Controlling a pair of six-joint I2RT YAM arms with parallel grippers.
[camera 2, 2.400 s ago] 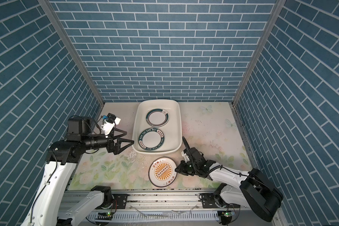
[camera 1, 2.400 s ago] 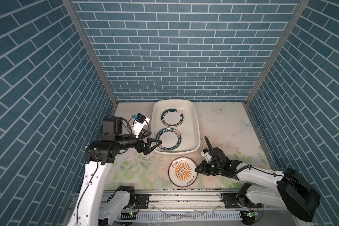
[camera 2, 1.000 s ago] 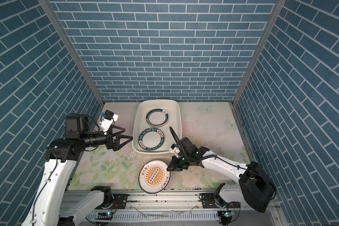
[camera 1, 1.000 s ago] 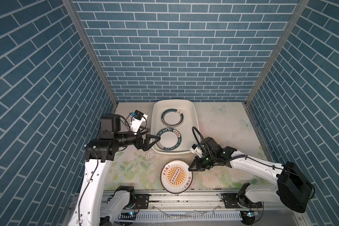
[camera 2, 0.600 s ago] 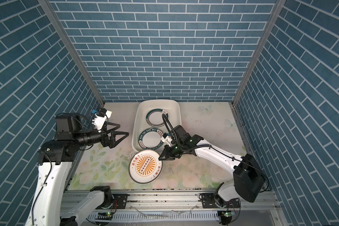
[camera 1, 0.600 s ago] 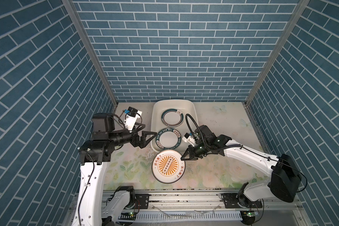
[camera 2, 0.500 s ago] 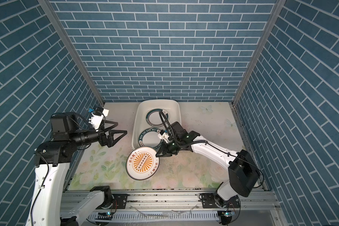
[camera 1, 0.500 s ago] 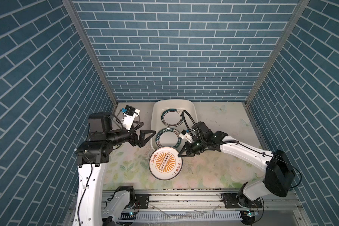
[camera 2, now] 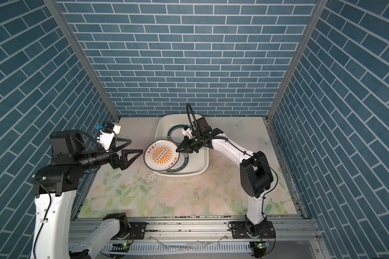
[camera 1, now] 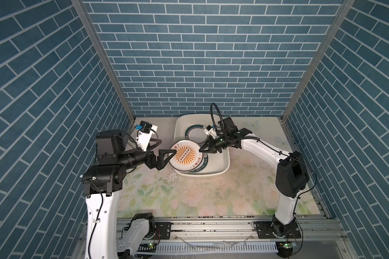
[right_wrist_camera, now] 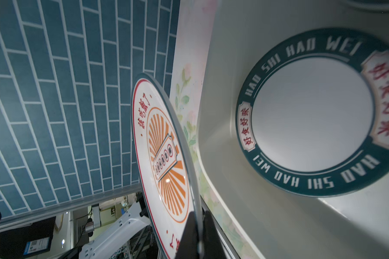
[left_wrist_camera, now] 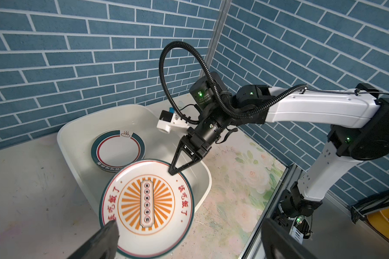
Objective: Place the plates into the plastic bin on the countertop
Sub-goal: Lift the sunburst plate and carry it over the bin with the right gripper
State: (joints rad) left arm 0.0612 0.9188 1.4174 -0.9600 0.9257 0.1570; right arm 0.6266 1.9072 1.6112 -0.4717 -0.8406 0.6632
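My right pincer (camera 1: pixel 202 149) is clamped on the rim of the sunburst plate (camera 1: pixel 185 157), holding it tilted over the plastic bin (camera 1: pixel 221 166). 1 lettered plate (right_wrist_camera: pixel 312 114) lies beneath. My left pincer (camera 2: pixel 136 145) gapes wide beside the sunburst plate's opposite edge.

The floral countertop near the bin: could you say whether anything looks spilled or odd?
Yes: dark and white specks lie scattered on the pastel floral countertop in front of the cream-white plastic bin; crumbs or worn print, I cannot tell.
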